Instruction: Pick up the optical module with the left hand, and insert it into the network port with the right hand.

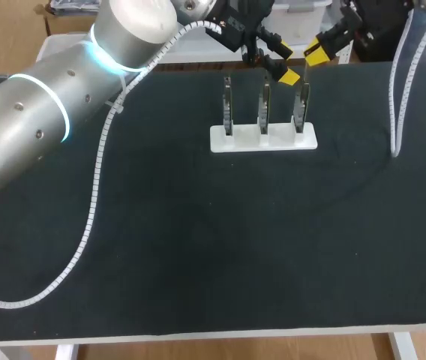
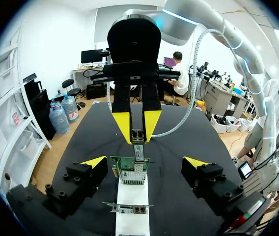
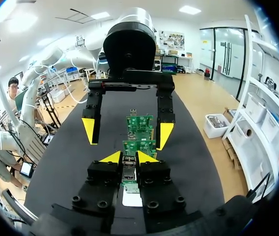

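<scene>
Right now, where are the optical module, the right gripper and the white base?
optical module (image 2: 138,152): left wrist view, its metal body.
right gripper (image 3: 128,158): right wrist view, between its fingertips.
white base (image 1: 247,141): head view, bare front edge.

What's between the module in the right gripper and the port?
Nothing visible. The right gripper holds the optical module right at the end card's network port. The left gripper is open and spread to either side of that card, clear of the path.

Matt black table (image 1: 198,247) top, cloth-like (faint creases). Smooth white plastic holder (image 1: 264,138). Green semi-gloss circuit boards (image 2: 129,169). Bare metal optical module (image 2: 138,150). Glossy silver left arm (image 1: 40,127); white plastic cable wrap (image 1: 95,180).
</scene>
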### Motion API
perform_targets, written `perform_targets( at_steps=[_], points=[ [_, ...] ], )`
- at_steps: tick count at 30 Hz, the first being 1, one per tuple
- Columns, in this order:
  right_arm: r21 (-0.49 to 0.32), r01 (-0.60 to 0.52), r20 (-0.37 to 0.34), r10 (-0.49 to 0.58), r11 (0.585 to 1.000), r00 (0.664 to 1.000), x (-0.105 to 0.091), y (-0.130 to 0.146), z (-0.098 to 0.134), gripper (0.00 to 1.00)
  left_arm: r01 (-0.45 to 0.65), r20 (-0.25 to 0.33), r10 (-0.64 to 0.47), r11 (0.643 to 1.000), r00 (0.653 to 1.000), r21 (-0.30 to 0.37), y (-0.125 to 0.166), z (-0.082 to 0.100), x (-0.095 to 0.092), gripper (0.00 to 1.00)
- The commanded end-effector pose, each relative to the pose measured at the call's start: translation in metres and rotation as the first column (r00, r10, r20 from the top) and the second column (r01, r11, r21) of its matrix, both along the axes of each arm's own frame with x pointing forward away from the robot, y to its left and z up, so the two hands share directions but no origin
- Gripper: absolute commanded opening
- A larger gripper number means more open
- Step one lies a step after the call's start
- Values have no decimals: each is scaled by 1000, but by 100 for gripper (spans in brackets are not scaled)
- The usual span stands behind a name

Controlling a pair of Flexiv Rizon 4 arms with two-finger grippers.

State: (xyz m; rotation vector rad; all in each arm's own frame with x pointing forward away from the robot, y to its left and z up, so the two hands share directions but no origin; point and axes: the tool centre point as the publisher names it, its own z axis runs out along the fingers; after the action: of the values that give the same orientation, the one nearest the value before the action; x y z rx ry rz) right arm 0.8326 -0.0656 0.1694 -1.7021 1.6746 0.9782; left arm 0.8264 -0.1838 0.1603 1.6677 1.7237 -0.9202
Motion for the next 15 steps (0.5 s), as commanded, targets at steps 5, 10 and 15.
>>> perform_targets(
  at_steps=[5, 10, 15],
  points=[
    [117, -475, -333, 485, 872, 809, 10, 0, 2, 0, 38, -31, -37, 999, 999, 7, -4, 1, 10, 100],
    [115, -480, -325, 489, 870, 809, 9, 1, 5, 0, 38, -31, -37, 999, 999, 7, -4, 1, 10, 100],
    [113, -479, -322, 488, 871, 811, 8, 0, 6, 0, 38, -31, -37, 999, 999, 7, -4, 1, 10, 100]
  ],
)
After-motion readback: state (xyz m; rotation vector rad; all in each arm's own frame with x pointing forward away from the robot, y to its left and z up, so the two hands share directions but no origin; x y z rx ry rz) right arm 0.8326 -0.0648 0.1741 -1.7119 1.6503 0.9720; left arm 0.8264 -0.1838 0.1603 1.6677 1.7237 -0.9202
